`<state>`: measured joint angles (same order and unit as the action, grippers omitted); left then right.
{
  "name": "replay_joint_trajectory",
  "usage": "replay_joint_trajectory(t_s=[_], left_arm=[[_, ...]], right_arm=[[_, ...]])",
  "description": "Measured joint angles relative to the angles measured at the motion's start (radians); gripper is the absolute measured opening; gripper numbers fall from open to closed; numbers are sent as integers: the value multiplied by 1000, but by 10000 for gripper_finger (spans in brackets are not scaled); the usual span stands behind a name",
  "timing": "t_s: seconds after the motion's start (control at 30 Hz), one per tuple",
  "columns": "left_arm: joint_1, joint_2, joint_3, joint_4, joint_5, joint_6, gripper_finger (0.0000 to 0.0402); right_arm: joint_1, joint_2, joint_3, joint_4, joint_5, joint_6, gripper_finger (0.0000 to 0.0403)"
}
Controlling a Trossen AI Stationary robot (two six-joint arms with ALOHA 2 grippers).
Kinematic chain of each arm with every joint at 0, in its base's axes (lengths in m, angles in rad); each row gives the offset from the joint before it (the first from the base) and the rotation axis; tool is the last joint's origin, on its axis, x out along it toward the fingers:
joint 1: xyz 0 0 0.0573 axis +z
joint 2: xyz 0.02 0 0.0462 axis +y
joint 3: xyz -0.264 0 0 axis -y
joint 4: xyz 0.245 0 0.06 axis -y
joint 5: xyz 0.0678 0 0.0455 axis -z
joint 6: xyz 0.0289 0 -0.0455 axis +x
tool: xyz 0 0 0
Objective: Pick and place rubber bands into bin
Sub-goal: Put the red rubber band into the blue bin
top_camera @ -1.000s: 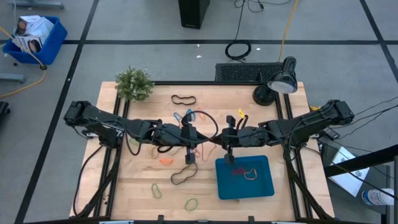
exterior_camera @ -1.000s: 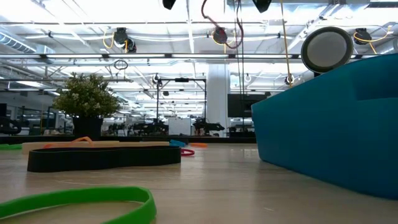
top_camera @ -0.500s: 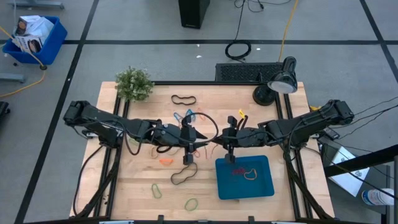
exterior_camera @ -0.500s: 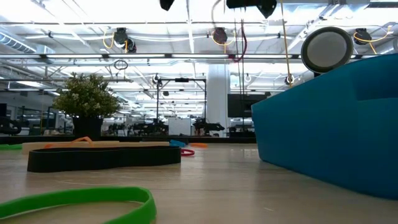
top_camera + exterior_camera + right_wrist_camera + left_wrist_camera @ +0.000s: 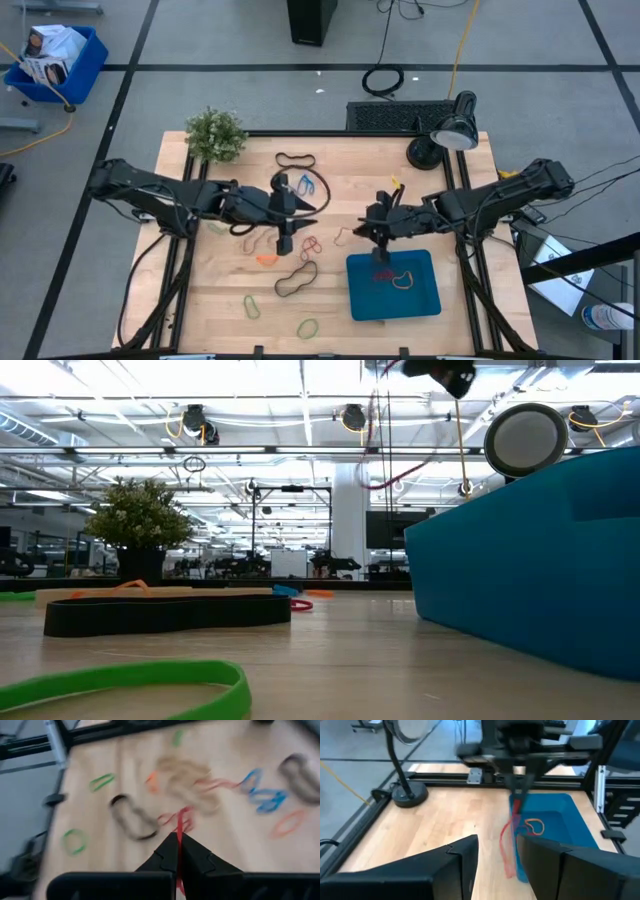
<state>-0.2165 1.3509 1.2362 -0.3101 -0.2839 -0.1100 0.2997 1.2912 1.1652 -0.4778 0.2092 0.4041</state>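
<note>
My right gripper (image 5: pixel 368 233) hovers just beyond the teal bin's (image 5: pixel 393 285) far-left corner, shut on a red rubber band (image 5: pixel 511 836) that dangles under it. My left gripper (image 5: pixel 300 208) stands open and empty over the table's middle, pointing at the right gripper. The bin holds a red band and a tan band (image 5: pixel 402 279). More rubber bands lie flat on the wood: black (image 5: pixel 295 160), blue (image 5: pixel 288 185), orange (image 5: pixel 266 259), black (image 5: pixel 295 281), green (image 5: pixel 252 306). My right gripper pinches the red band's upper end (image 5: pixel 178 831) between its two shut fingers. The fingers slant downward from the table's right side. The band hangs slack below them (image 5: pixel 384 468), lifted clear of the table beside the bin's left wall.
A potted plant (image 5: pixel 215 134) stands at the far left corner and a black desk lamp (image 5: pixel 445 138) at the far right. A blue crate (image 5: pixel 55 60) and a black cable coil (image 5: pixel 383 80) are on the floor beyond the table.
My left gripper has opened, let go of the red band and drawn back toward the table's left edge, rising a little. The band, earlier held up between both grippers, now swings from my right gripper alone. My right gripper has rolled and shifted slightly right.
</note>
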Motion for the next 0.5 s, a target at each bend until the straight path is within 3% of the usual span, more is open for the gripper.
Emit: replay_joint_trajectory(t_s=[0.2, 0.37, 0.5], left_arm=[[15, 1, 0, 5, -7, 0, 145], [15, 15, 0, 15, -7, 0, 145], [18, 12, 0, 27, -7, -1, 145]], right_arm=[[63, -16, 0, -29, -110, 100, 0], [120, -19, 0, -60, -104, 168, 0], [158, -10, 0, -168, -17, 223, 0]])
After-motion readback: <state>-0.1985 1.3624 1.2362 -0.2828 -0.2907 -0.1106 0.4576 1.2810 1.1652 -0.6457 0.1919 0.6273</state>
